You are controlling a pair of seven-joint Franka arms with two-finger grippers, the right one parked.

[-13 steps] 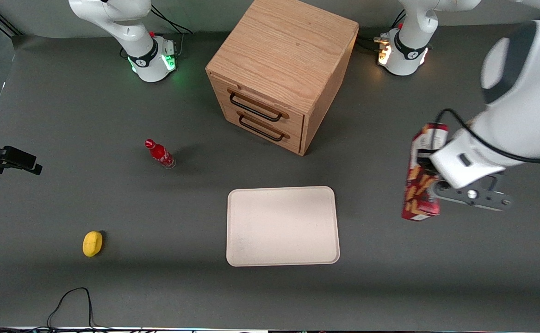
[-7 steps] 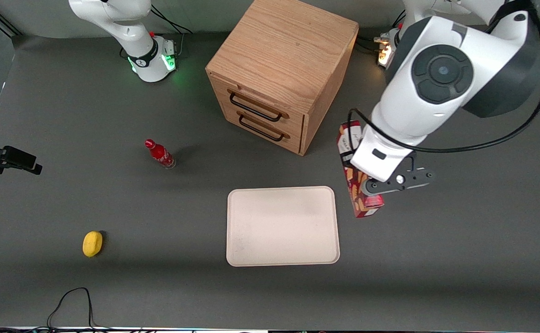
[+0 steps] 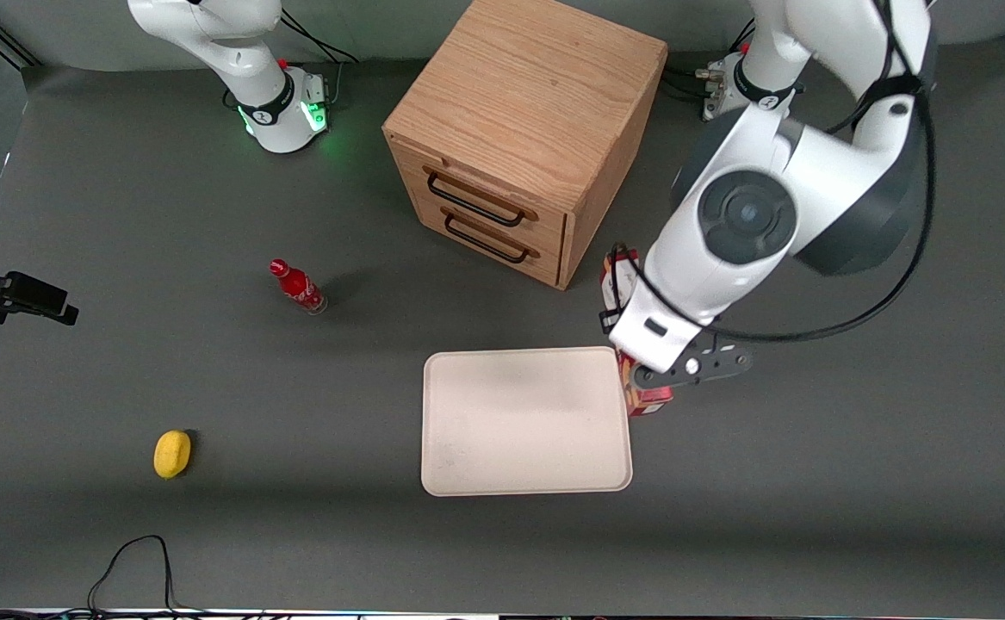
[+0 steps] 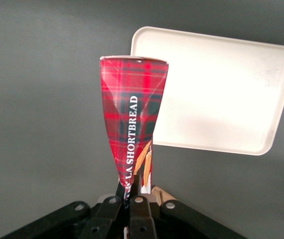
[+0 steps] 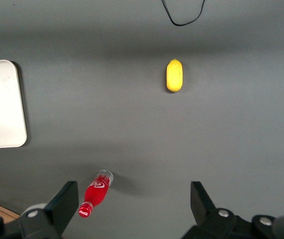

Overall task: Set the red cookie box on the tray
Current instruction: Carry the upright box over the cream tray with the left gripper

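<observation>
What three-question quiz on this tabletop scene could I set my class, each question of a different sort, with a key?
1. True or false: the red cookie box already lies flat on the tray.
2. What holds the box? A) the gripper B) the wooden drawer cabinet C) nothing
3. Which fruit-like item lies toward the parked arm's end of the table?

Key: 1 false, it hangs beside the tray's edge; 2 A; 3 the yellow lemon.
</observation>
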